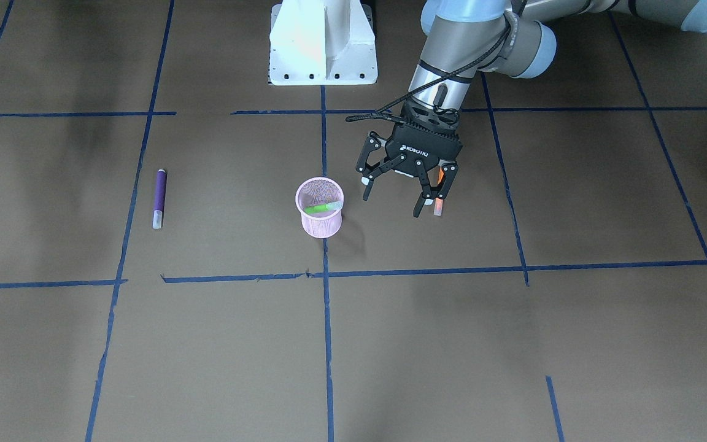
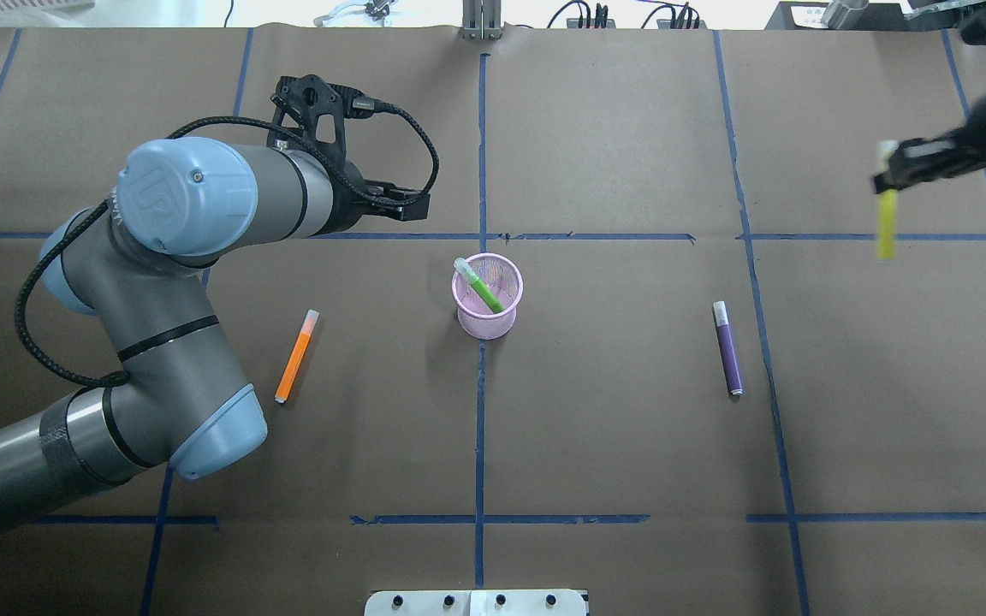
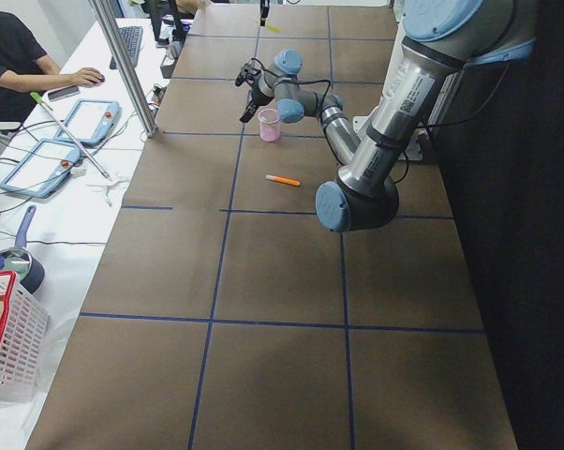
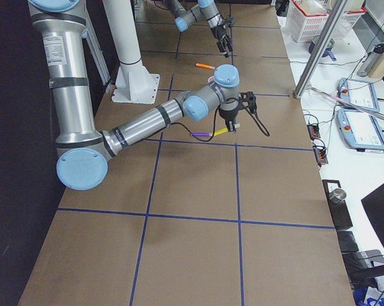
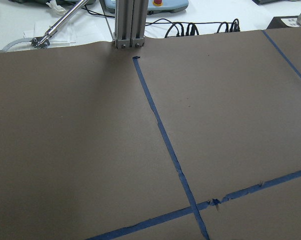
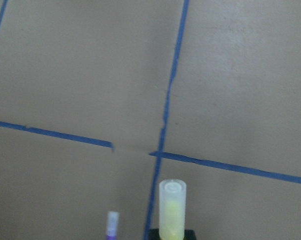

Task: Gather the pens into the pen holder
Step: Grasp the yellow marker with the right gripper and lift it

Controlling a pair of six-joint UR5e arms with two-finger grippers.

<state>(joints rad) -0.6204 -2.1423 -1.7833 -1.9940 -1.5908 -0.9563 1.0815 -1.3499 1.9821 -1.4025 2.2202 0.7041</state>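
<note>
Behind left tool (image 1: 391,206), orange pen (image 1: 437,207) half-hidden, right tool (image 2: 888,171) gripping yellow pen (image 2: 887,226)

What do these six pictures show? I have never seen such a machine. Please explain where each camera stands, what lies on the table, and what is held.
This is a robot with two arms at a brown table marked with blue tape. One camera looks down from behind the robot, one faces it, two stand at the table's ends, and one sits on each wrist. A pink mesh pen holder stands mid-table with a green pen leaning inside. An orange pen and a purple pen lie flat, one on each side of it. The left gripper hangs open and empty near the holder. The right gripper, blurred, grips a yellow pen above the table.
</note>
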